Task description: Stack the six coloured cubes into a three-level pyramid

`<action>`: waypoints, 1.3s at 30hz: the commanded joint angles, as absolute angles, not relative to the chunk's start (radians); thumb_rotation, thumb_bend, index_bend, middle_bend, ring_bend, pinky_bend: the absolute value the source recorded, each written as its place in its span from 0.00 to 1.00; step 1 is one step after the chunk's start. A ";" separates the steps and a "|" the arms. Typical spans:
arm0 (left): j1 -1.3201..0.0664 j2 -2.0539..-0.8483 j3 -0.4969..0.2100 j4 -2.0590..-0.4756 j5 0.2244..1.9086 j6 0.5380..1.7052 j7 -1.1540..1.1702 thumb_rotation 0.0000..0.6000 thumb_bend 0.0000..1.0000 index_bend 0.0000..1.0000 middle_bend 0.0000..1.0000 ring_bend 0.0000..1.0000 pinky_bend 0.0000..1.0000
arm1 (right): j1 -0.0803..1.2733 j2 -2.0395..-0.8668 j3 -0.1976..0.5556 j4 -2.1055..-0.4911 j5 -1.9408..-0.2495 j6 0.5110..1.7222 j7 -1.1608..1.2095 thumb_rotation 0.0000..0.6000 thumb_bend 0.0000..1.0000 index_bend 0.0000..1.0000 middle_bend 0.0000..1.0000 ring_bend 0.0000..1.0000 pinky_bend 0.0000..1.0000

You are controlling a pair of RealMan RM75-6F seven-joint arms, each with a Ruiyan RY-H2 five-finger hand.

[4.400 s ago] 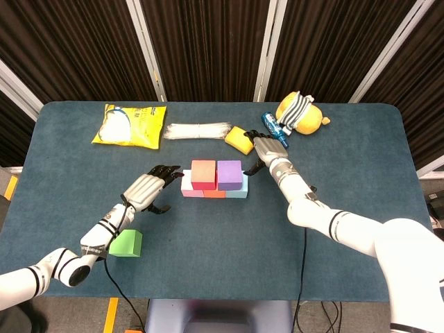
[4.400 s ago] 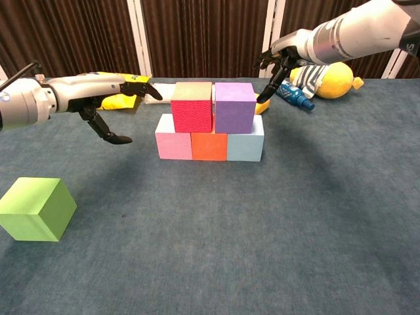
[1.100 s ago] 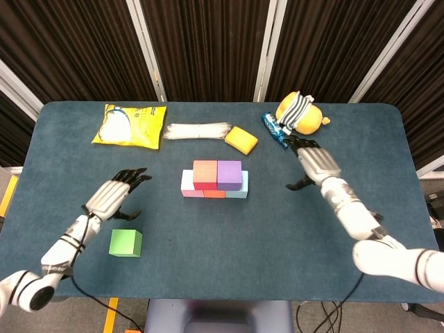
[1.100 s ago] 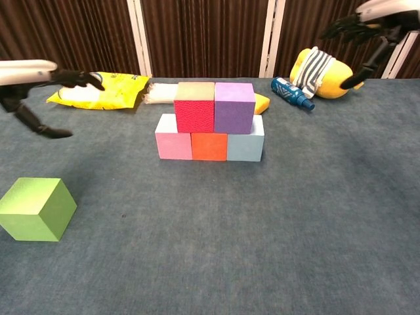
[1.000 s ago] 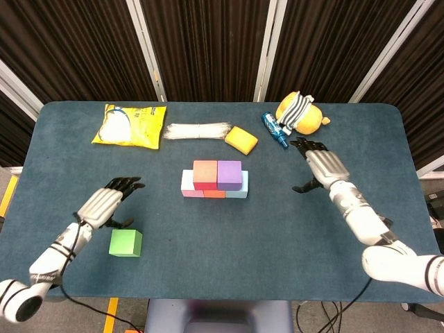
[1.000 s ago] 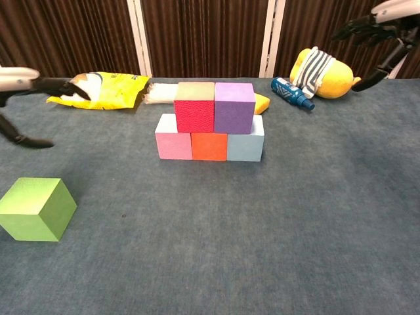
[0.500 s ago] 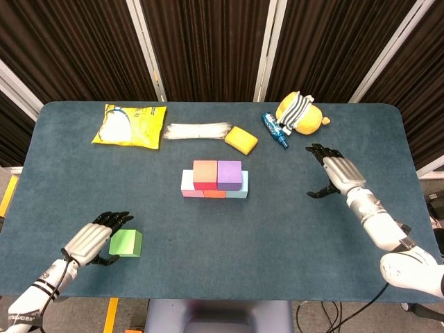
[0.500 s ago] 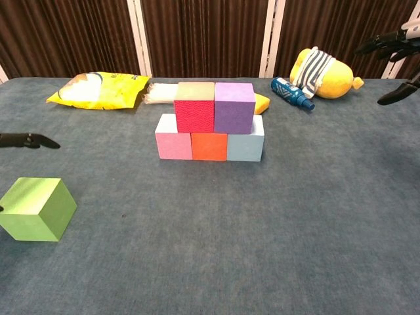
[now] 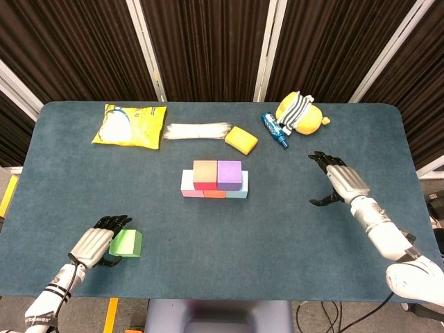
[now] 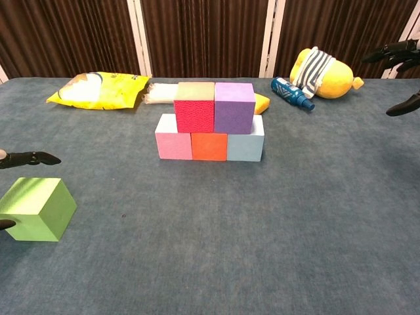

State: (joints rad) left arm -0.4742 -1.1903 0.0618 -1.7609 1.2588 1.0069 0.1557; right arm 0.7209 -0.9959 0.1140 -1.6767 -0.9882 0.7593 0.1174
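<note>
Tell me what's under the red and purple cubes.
The red cube and purple cube sit on a row of three: pink cube, orange cube, light blue cube. Their tops are mostly covered.

A blue-carpeted table [image 9: 208, 229] carries a green cube [image 9: 126, 243], stacked cubes [image 9: 215, 180], a yellow bag [image 9: 130, 124] and a plush toy [image 9: 301, 114].

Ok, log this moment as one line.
stack: two levels built, top empty | left hand: fingers around matte green foam cube, cube on table | right hand: open, away from stack
</note>
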 commanded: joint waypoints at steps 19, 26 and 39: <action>-0.567 -1.031 -0.191 -1.843 1.283 1.021 -0.131 1.00 0.30 0.38 0.48 0.47 0.56 | 0.594 -0.909 0.151 -1.729 -1.038 0.851 0.200 1.00 0.27 0.03 0.07 0.00 0.10; -0.733 -0.925 -0.331 -1.888 1.123 0.842 -0.116 1.00 0.29 0.36 0.48 0.46 0.55 | 0.554 -0.853 0.168 -1.746 -1.049 0.865 0.246 1.00 0.27 0.03 0.07 0.00 0.10; -1.064 -1.044 -0.329 -1.757 0.777 0.666 0.161 1.00 0.29 0.34 0.47 0.44 0.51 | 0.518 -0.785 0.192 -1.780 -1.059 0.865 0.273 1.00 0.27 0.03 0.07 0.00 0.10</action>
